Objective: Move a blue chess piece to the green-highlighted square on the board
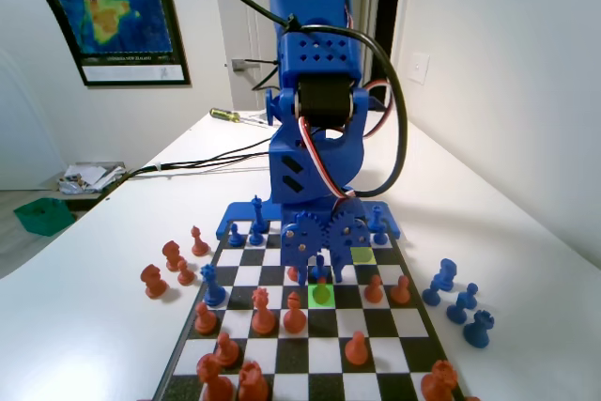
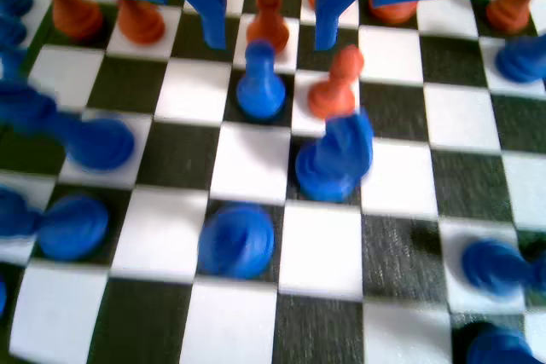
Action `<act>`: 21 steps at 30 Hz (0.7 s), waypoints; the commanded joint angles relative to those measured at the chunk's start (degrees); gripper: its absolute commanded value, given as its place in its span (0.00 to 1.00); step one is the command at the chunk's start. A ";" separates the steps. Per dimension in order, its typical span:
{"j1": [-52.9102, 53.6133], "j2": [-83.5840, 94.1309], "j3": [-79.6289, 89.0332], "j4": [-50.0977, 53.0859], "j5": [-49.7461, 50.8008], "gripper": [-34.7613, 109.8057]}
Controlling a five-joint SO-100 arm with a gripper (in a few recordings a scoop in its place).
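Observation:
The board (image 1: pixel 404 363) lies in front of the blue arm. In the fixed view my gripper (image 1: pixel 319 272) hangs low over the far edge of the green-highlighted square (image 1: pixel 322 297), with a blue chess piece (image 1: pixel 321 274), a pawn, between its fingers. The wrist view shows the two jaws close together, my gripper (image 2: pixel 269 40) slightly open. There the blue pawn (image 2: pixel 259 84) stands upright on a dark square just below the tips, touching neither jaw.
Orange pawns (image 2: pixel 269 8) (image 2: pixel 336 84) and a blue knight (image 2: pixel 336 156) crowd the pawn. A yellow square (image 1: pixel 362 254) lies further back on the right. Orange pieces (image 1: pixel 263 312) fill the near board. Blue pieces (image 1: pixel 458 302) stand off the board right, orange ones (image 1: pixel 169 265) left.

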 commanded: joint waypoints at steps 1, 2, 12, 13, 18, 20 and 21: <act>-0.88 1.58 -2.72 -0.44 -0.35 0.33; -0.88 1.58 -2.99 -0.44 -0.26 0.33; -1.41 1.58 -4.48 -0.44 0.26 0.32; -1.41 1.58 -4.48 -0.44 0.18 0.31; -1.58 1.58 -4.04 -0.44 -0.53 0.29; -1.67 1.58 -3.87 -0.44 -0.88 0.28; -1.67 1.58 -3.69 -0.44 -1.14 0.28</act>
